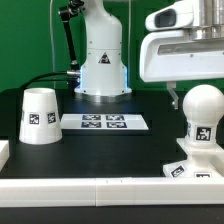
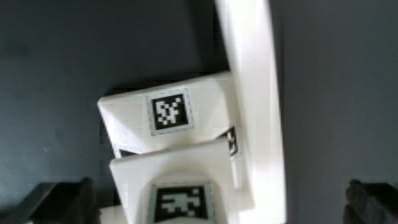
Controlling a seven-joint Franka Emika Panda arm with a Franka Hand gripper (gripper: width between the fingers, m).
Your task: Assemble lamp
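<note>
Bulb (image 1: 202, 112) stands upright on the square base (image 1: 192, 170) at the exterior view's right, against the white rail (image 1: 110, 186). Gripper (image 1: 173, 97) hangs directly above, fingers spread, holding nothing. Shade (image 1: 39, 115) sits well apart, toward the exterior view's left.

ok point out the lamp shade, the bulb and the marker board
lamp shade (image 1: 40, 116), exterior view, on its side wall near the tag
bulb (image 1: 204, 102), exterior view, on its rounded white top
marker board (image 1: 105, 122), exterior view, on the middle of the flat strip
</note>
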